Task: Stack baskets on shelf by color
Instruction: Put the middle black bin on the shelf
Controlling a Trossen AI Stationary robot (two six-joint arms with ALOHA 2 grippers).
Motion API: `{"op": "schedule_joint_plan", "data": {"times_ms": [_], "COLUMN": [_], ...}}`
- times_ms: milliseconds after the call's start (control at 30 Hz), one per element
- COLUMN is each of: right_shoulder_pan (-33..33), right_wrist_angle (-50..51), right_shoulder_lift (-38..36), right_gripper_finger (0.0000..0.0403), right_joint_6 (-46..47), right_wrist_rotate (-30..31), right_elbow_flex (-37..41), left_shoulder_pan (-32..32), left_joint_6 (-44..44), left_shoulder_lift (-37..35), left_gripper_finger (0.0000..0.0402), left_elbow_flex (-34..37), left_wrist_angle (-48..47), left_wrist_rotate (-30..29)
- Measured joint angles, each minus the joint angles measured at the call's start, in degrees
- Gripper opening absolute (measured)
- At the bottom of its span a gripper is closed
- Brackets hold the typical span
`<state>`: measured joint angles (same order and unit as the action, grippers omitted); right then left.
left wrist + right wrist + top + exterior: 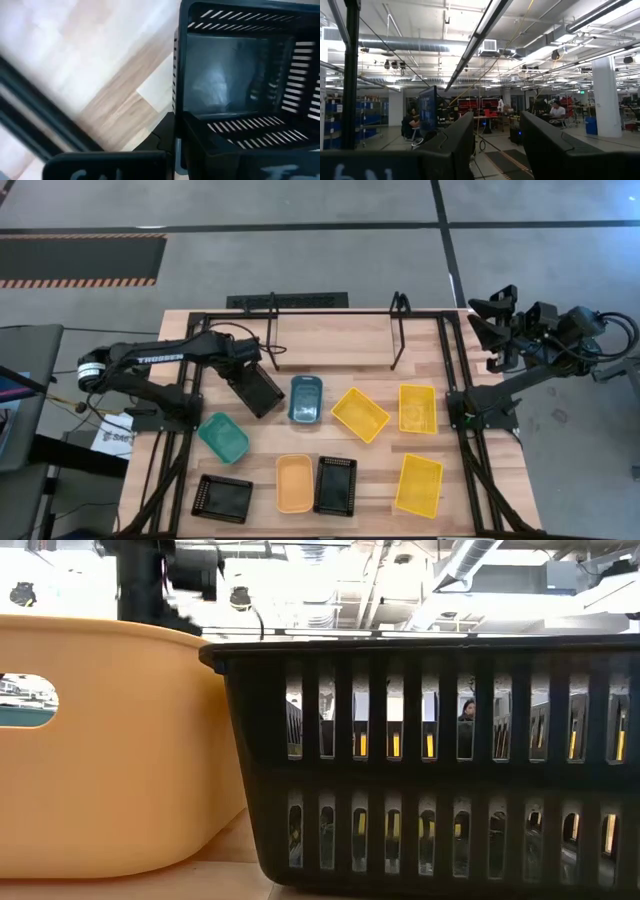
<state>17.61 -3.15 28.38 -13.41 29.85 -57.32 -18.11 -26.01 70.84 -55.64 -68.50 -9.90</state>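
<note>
High view, writing: white letters on the left arm's upper link, seemingly "TROSSEN"; a white sheet off the table's left edge carries print too small to read.
High view, basket count: nine in all. Three black: one at the left gripper, one black basket at the front left, one black basket in the front middle. Three yellow: a tilted yellow basket at centre, a yellow basket to its right, a yellow basket at front right. One orange basket, touching the front-middle black one. One teal-green basket. One blue-grey basket.
High view, shelf: the black rod shelf stands at the table's far edge, no basket on it.
High view, left gripper: closed on the rim of the held black basket, which sits between the teal-green and blue-grey ones, in front of the shelf.
High view, right gripper: raised beyond the table's far right corner, away from every basket.
Low view: the orange basket and a black slatted basket fill the picture, side by side and touching; yellow shows through the slats.
Left wrist view: the held black basket is seen from above its open inside, over the wooden table; no readable writing.
Right wrist view: the fingers stand apart with nothing between them, facing the room, where people sit at desks.
</note>
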Motion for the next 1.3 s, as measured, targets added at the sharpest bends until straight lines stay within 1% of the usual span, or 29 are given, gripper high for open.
{"op": "schedule_joint_plan", "data": {"times_ms": [100,200,300,367,433,500,567,733,867,1000,1033,1100,1200,1300], "right_shoulder_pan": [0.0,0.0,0.0,-0.01,0.0,-0.02,0.0,-0.01,-0.02,-0.02,0.0,0.0,-0.02,-0.02], "right_wrist_angle": [-0.05,-0.05,-0.05,-0.03,-0.01,-0.01,-0.01,-0.01,-0.05,-0.12,-0.16,-0.16,-0.04,0.46], "right_shoulder_lift": [0.0,0.0,0.0,0.0,0.0,0.0,0.0,0.0,0.0,0.0,0.0,0.0,0.0,0.0], "right_gripper_finger": [0.0183,0.0183,0.0184,0.0184,0.0183,0.0181,0.018,0.0181,0.0179,0.0179,0.0179,0.018,0.0181,0.018], "right_joint_6": [-0.1,-0.1,-0.11,-0.09,-0.09,-0.09,-0.09,-0.09,-0.08,-0.04,-0.04,-0.02,0.0,0.0], "right_wrist_rotate": [0.02,0.03,0.04,0.06,0.07,0.07,0.07,0.04,0.04,0.04,0.03,0.02,0.02,-0.03], "right_elbow_flex": [0.0,0.0,0.0,0.0,0.0,0.0,0.0,0.0,0.0,0.0,0.0,0.0,-0.02,-0.02], "left_shoulder_pan": [3.01,6.88,11.08,13.27,14.1,13.56,12.1,5.96,0.31,-4.77,-5.79,-7.73,-9.92,-11.17], "left_joint_6": [-2.3,-4.35,-4.77,-4.49,-1.51,3.52,9.39,22.86,32.0,37.94,39.44,42.41,45.67,48.72], "left_shoulder_lift": [-3.24,-6.99,-10.03,-10.75,-10.41,-8.88,-6.37,3.63,13.8,24.65,26.76,28.89,33.43,38.78], "left_gripper_finger": [0.0,0.0,0.0,0.0,0.0,0.0,0.0,0.0,0.0,0.0,0.0,0.0,0.0,0.0], "left_elbow_flex": [-6.63,-14.5,-22.57,-28.03,-33.57,-39.1,-44.57,-57.99,-68.68,-79.22,-79.48,-76.85,-76.47,-76.91], "left_wrist_angle": [-3.66,-5.55,-5.73,-5.66,-6.24,-6.46,-6.66,-7.46,-9.24,-14.92,-15.44,-14.93,-15.93,-15.46], "left_wrist_rotate": [-1.19,-4.85,-11.97,-17.84,-21.68,-22.91,-22.88,-17.04,-7.5,-0.21,0.96,3.5,6.85,6.14]}}
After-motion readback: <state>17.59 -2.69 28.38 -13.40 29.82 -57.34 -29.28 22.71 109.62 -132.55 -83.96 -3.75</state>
